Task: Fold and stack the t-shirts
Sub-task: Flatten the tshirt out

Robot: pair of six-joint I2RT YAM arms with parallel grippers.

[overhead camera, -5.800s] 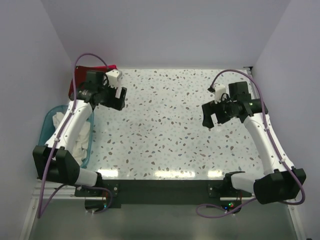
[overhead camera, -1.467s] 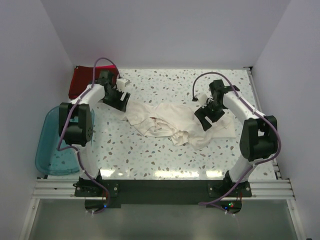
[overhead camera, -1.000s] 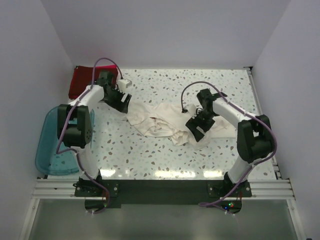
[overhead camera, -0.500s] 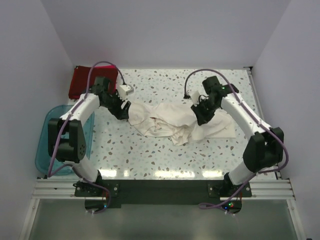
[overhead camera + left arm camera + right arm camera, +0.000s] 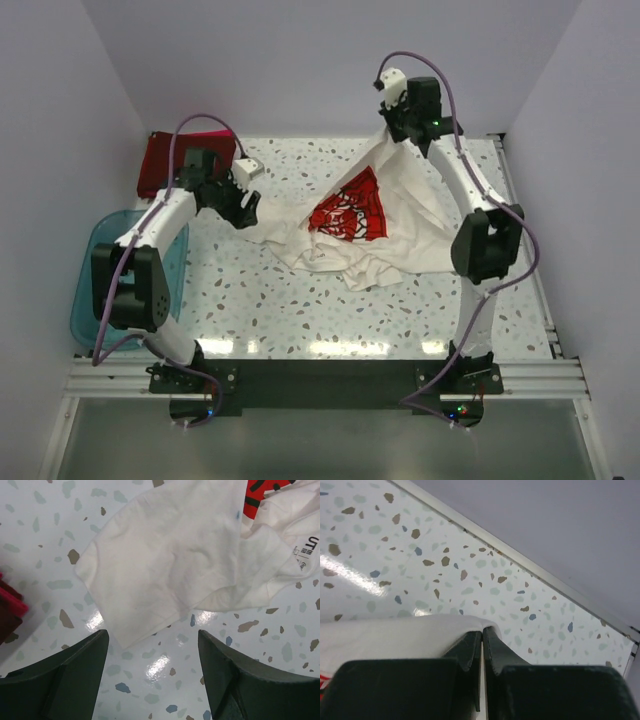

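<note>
Open table (image 5: 300,300) on the near side of the cream t-shirt (image 5: 400,225), easy pass. Left of it the dark red shirt (image 5: 160,165) and teal tub (image 5: 82,300) crowd the edge.

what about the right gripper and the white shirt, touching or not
Touching. In the right wrist view the right gripper is shut on an edge of the white shirt, with the cloth pinched between its jaws.

A rumpled cream-white cloth t-shirt (image 5: 405,215) with a red print panel (image 5: 350,207) lies centrally, one corner raised far-right; a dark red cloth shirt (image 5: 160,165) lies flat far-left.
</note>
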